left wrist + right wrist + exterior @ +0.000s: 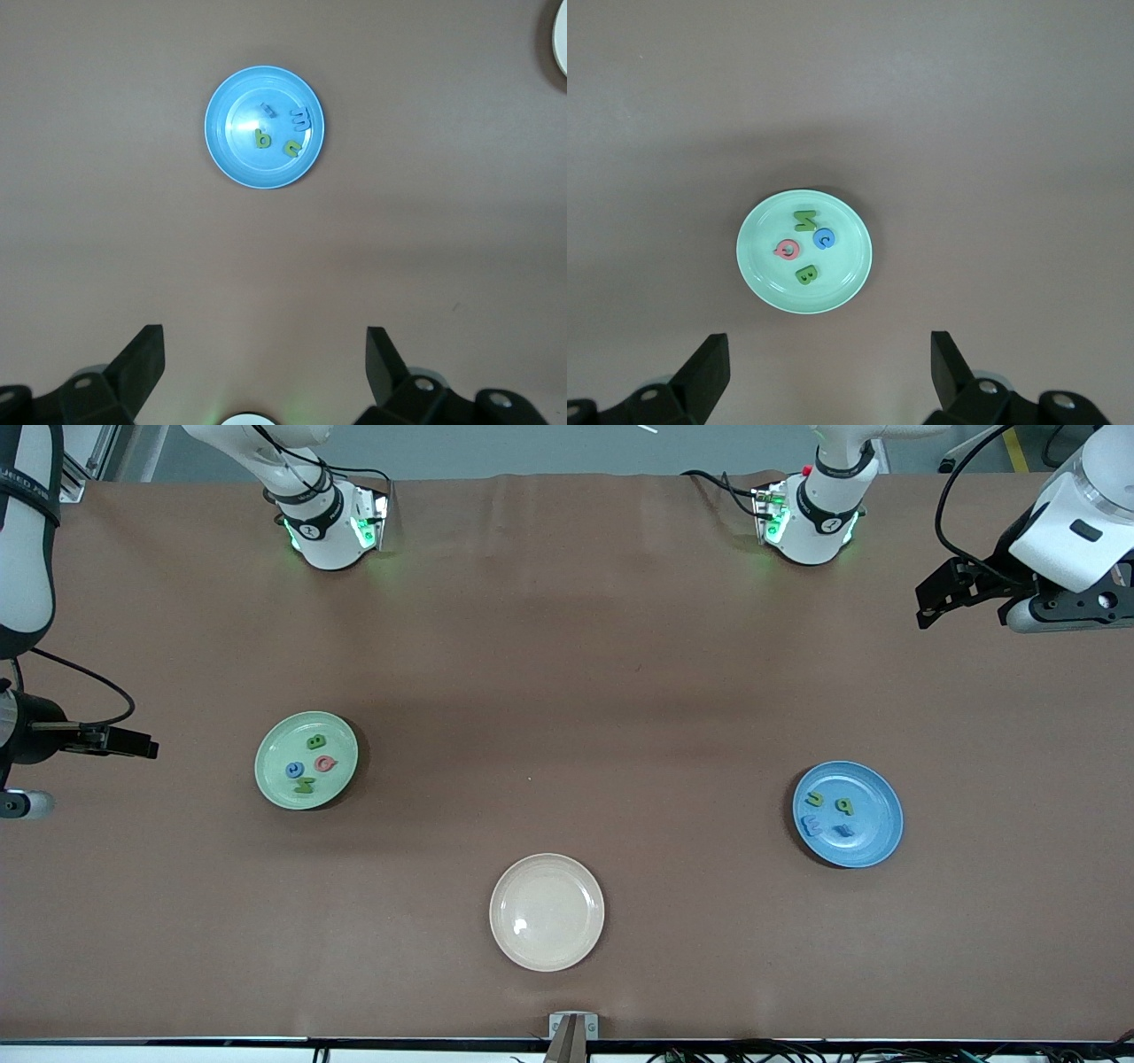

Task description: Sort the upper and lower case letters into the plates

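Now the pale green plate (306, 760) lies on the brown desk (567, 691) toward the right arm's end. It holds four letters: a green B (315, 741), a blue C (295, 770), a pink Q (325, 763) and a green letter (305, 785) that reads as M or Z. The medium blue plate (848, 814) lies toward the left arm's end and holds four as well: a green b (262, 138), a small green curved letter (291, 148), a blue m (302, 118) and a blue piece (268, 109) too faint to read. A cream-white plate (547, 911) sits between the two, nearer the front camera.

The left arm waits at its end of the desk, while the right arm is moving slowly at the other. The left tool (265, 354) hangs released, fingers spread wide, with the blue plate ahead of it in its wrist view. The right tool (829, 359) hangs released too, fingers wide apart and grasping nothing, with the green plate ahead in its wrist view.
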